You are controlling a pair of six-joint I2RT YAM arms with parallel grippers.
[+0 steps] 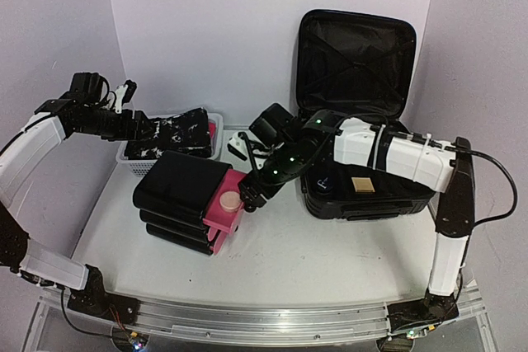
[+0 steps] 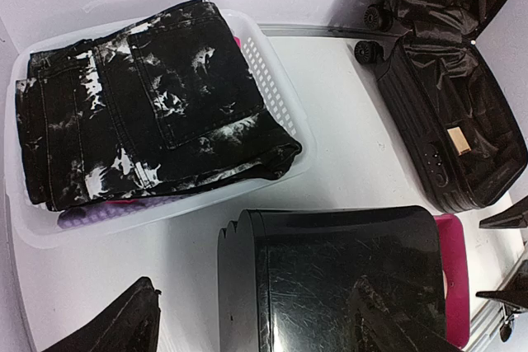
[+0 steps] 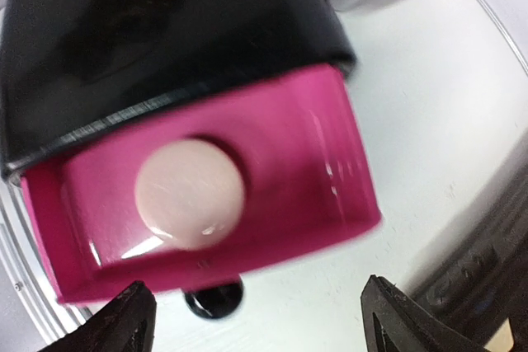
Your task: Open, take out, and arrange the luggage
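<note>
The luggage (image 1: 363, 191) lies open at the right, with its lid (image 1: 355, 51) leaning up against the back wall and its black lining (image 2: 462, 121) showing. A small tan tag (image 1: 360, 185) lies inside it. My right gripper (image 1: 247, 197) stands open just in front of the open pink drawer (image 3: 206, 204) of a small black drawer unit. Its fingers (image 3: 124, 323) are spread wide with nothing between them, near a pale round disc in the drawer. My left gripper (image 2: 260, 327) hangs open and empty above the basket and the drawer unit (image 2: 346, 278).
A white perforated basket (image 1: 132, 157) at the back left holds folded black-and-white jeans (image 2: 148, 113). A black knob (image 3: 214, 298) sticks out from the pink drawer. Bare white table (image 1: 330, 253) lies in front of the luggage and the drawer unit.
</note>
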